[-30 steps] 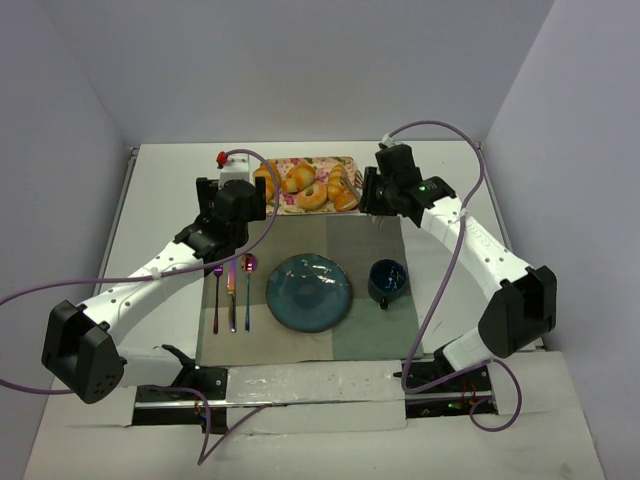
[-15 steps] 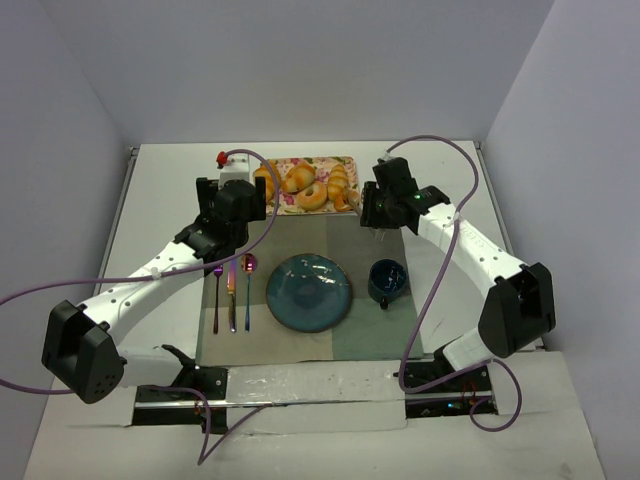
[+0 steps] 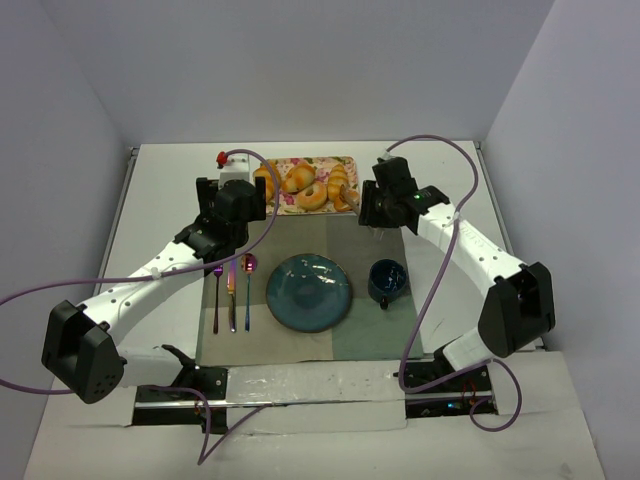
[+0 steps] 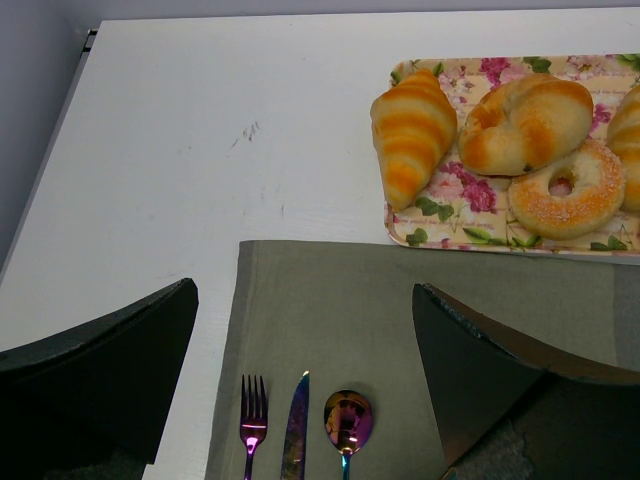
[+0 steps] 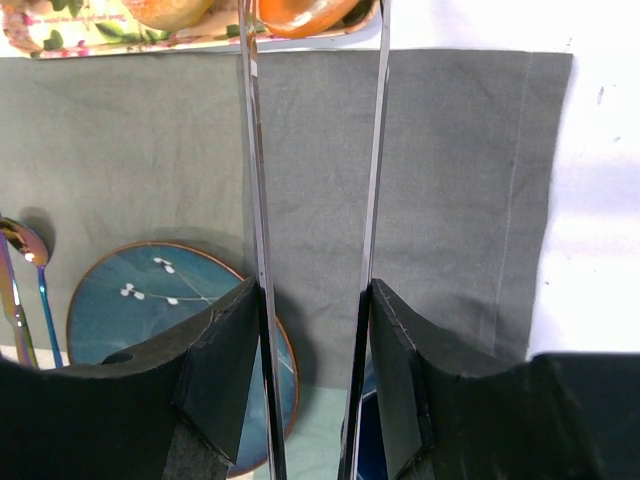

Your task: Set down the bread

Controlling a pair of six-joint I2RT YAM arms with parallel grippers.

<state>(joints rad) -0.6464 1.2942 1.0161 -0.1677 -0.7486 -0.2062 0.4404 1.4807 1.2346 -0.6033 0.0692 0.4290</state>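
Note:
The bread (image 5: 305,12) is a smooth golden-orange bun at the right end of the flowered tray (image 5: 60,35), cut off by the top edge of the right wrist view. My right gripper (image 5: 315,330) is shut on metal tongs (image 5: 378,150). The two long tong blades run forward over the grey mat and stand on either side of the bun. From above, the right gripper (image 3: 385,205) hovers just right of the tray (image 3: 290,163). My left gripper (image 4: 305,380) is open and holds nothing, above the mat by the cutlery.
A blue plate (image 3: 308,292) lies mid-mat with a dark blue cup (image 3: 387,281) to its right. A fork (image 4: 252,425), knife (image 4: 297,430) and spoon (image 4: 347,420) lie to its left. The tray also holds ridged rolls (image 4: 412,130) and a doughnut (image 4: 590,190).
The right gripper has moved down and a little nearer, at the tray's right end, and the tong blades have spread slightly. The left arm has not moved.

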